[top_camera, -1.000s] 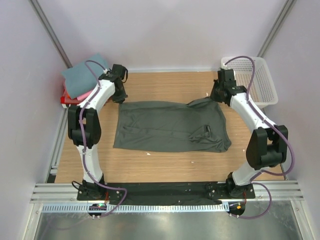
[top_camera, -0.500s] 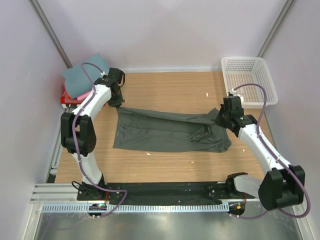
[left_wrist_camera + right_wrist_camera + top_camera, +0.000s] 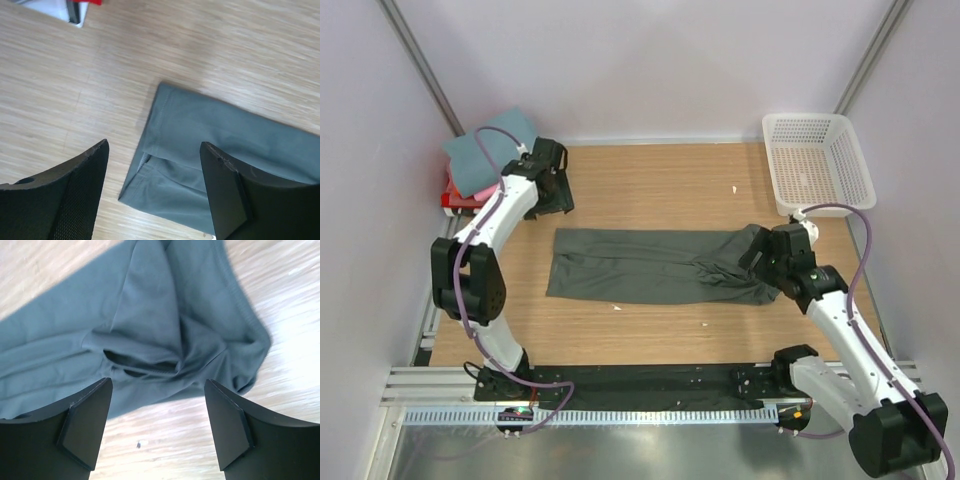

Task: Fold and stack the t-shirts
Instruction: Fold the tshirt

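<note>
A dark grey-green t-shirt (image 3: 655,268) lies folded lengthwise as a long band across the middle of the table. My left gripper (image 3: 558,205) hovers open just beyond its far-left corner. In the left wrist view that gripper (image 3: 154,146) has the shirt's corner (image 3: 210,135) lying flat below it, held by nothing. My right gripper (image 3: 760,258) is open over the shirt's bunched right end. From the right wrist, that gripper (image 3: 158,382) hangs empty above the rumpled sleeve (image 3: 165,330). Folded t-shirts are stacked at the far-left corner: teal-blue (image 3: 485,150) on top, pink (image 3: 488,188) and red (image 3: 453,199) below.
A white lattice basket (image 3: 804,118) stands empty at the far right corner. Bare wooden table (image 3: 660,185) lies between the shirt and the back wall. A metal rail (image 3: 650,380) runs along the near edge by the arm bases.
Both grippers carried the shirt's far edge toward the near side, then opened and let it go. The shirt is now a narrower band. The right arm has drawn nearer.
</note>
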Motion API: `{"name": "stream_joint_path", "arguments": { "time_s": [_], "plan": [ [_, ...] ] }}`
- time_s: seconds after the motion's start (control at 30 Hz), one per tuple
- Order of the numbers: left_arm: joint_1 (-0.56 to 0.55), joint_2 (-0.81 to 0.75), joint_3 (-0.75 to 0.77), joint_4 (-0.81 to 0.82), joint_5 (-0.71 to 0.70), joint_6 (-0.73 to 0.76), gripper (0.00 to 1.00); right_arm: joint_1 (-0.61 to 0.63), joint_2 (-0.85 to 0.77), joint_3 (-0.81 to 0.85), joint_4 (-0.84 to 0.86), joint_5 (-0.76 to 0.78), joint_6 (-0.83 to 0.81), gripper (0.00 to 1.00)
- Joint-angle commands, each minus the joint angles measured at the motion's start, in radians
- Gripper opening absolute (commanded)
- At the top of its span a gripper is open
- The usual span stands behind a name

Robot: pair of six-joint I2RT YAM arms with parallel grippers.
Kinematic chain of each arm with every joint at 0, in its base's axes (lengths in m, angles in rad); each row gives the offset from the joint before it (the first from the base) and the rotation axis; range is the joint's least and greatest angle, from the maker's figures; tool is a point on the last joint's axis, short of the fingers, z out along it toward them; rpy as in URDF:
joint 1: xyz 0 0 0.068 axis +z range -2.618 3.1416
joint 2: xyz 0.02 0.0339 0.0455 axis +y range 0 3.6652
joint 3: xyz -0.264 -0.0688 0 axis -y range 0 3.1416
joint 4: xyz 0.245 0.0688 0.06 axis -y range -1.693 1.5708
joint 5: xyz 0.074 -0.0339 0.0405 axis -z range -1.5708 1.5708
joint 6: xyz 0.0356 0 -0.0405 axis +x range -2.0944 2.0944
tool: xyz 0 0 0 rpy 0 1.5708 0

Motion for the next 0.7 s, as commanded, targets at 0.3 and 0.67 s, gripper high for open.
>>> {"name": "stream_joint_path", "arguments": {
  "time_s": [0.3,0.67],
  "plan": [
    [-0.150,0.254,0.071,0.083,0.049,-0.065,0.69,0.107,0.415,0.002,0.212,-0.011,0.085,0.80],
    [-0.194,0.175,-0.134,0.045,0.046,-0.148,0.65,0.050,0.990,0.530,0.203,0.007,-0.073,0.79]
  ]
}}
